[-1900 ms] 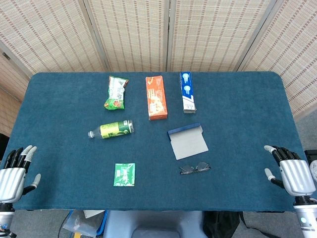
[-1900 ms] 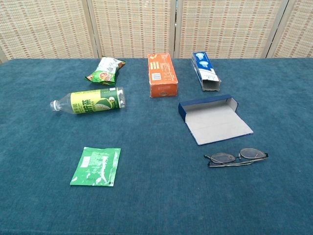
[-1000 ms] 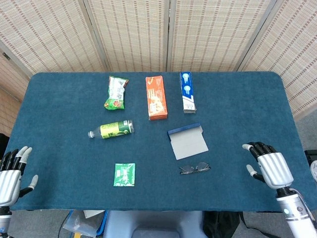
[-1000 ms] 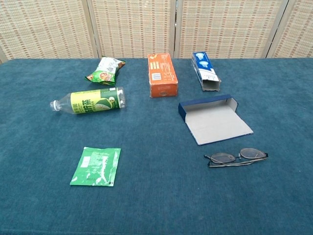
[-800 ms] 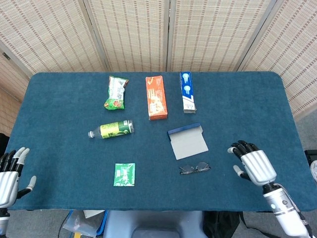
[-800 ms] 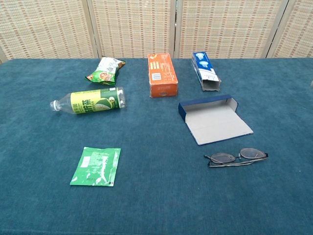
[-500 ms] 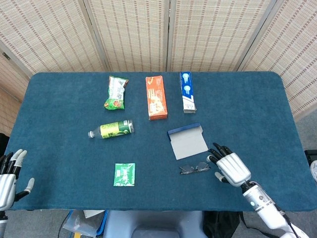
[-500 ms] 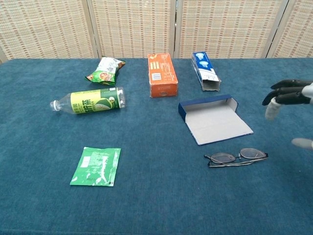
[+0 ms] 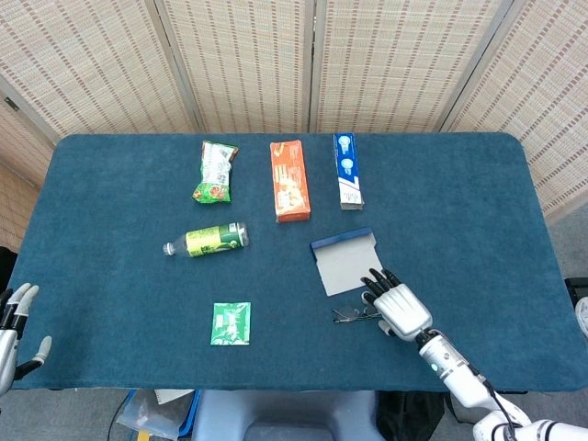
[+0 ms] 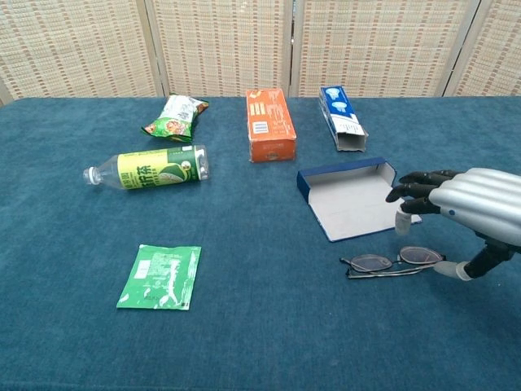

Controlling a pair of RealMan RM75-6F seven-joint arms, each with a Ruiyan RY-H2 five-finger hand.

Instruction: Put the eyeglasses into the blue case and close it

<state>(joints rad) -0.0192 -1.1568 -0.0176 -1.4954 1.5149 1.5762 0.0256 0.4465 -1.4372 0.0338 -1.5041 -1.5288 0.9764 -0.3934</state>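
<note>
The eyeglasses (image 10: pixel 395 261) lie folded on the blue cloth, just in front of the open blue case (image 10: pixel 355 199), whose grey inside faces up. In the head view the eyeglasses (image 9: pixel 349 315) are partly covered by my right hand (image 9: pixel 397 308). That right hand (image 10: pixel 462 205) hovers over the right end of the glasses with its fingers spread, holding nothing. The case (image 9: pixel 346 259) lies open just beyond the fingertips. My left hand (image 9: pixel 11 335) stays off the table's near left corner, fingers apart and empty.
An orange box (image 9: pixel 289 180), a blue and white box (image 9: pixel 346 170) and a green snack bag (image 9: pixel 215 171) lie in a row at the back. A green-labelled bottle (image 9: pixel 207 241) lies on its side at mid left. A green sachet (image 9: pixel 231 323) lies near the front.
My right hand has swept in from the table's right edge to over the right end of the eyeglasses. My left hand has shifted slightly at the near left corner.
</note>
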